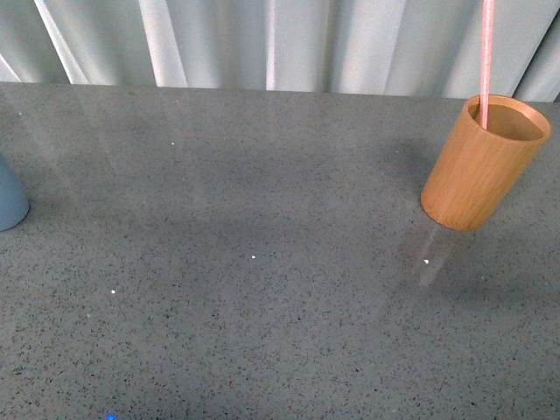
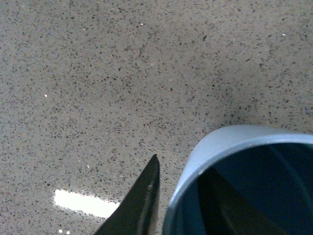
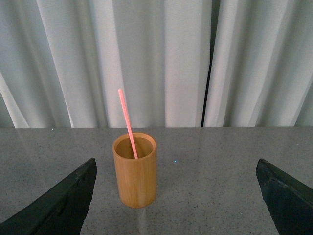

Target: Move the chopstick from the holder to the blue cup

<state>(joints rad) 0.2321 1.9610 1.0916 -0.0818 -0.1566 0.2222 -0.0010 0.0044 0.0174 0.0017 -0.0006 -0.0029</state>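
Front view: the grey speckled tabletop (image 1: 262,289) runs back to a far edge that meets a pale pleated curtain (image 1: 262,44). The holder (image 1: 486,162) stands upright toward the far right corner of the tabletop, its mouth open. The chopstick (image 1: 486,52) stands in it, rising steeply past the top of the picture. The blue cup (image 1: 9,197) sits well apart from the holder, far over on the left side of the tabletop, and only a sliver of it shows. Neither arm is in view here.

Left wrist view: the left gripper (image 2: 179,166) is at the blue cup (image 2: 230,142), whose rim and dark inside fill one corner. One black finger (image 2: 142,200) lies outside the cup's wall with a thin strip of tabletop showing between them. The other dark finger shows over the cup's mouth. The jaws stand a moderate way apart with the wall between them. Whether the inner finger touches the wall cannot be told. A bright glare patch (image 2: 83,203) lies on the tabletop beside the outer finger.

Right wrist view: the right gripper (image 3: 176,164) is spread wide and grasps nothing, its two black fingers (image 3: 63,205) far apart. The holder (image 3: 135,171) stands between and beyond them, near the far edge by the curtain. The chopstick (image 3: 127,122) leans in it, its lower end inside.
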